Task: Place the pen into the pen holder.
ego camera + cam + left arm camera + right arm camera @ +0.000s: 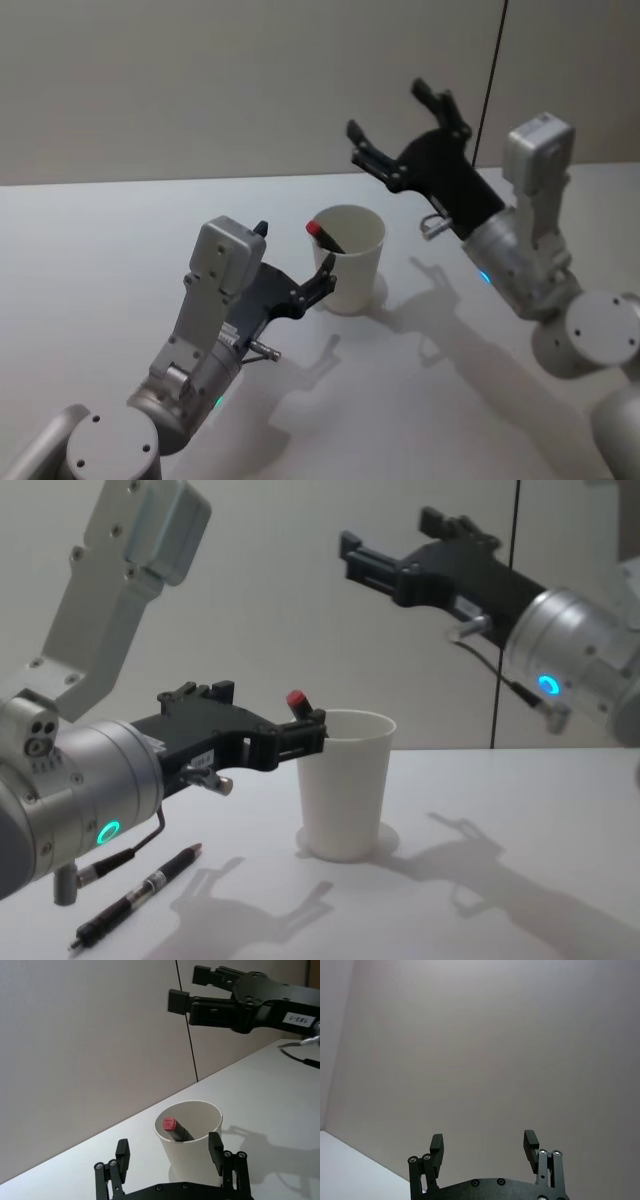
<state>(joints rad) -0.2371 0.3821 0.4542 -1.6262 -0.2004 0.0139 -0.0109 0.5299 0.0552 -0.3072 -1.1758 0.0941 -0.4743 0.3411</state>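
While my left gripper (295,248) hangs wide open beside the pen holder (348,258), I see the red-capped pen (176,1130) leaning inside it. The right gripper (395,118) is raised, fingers (372,152) spread, its white label (300,1019) unreadable to me.

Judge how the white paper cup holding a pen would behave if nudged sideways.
The pen holder looks thin, light paper, so it would probably slide or tip easily. The pen leaning on its rim likely shifts weight that way. Squeezed by the open left gripper beside it, its wall might crumple. The right gripper hangs open above.
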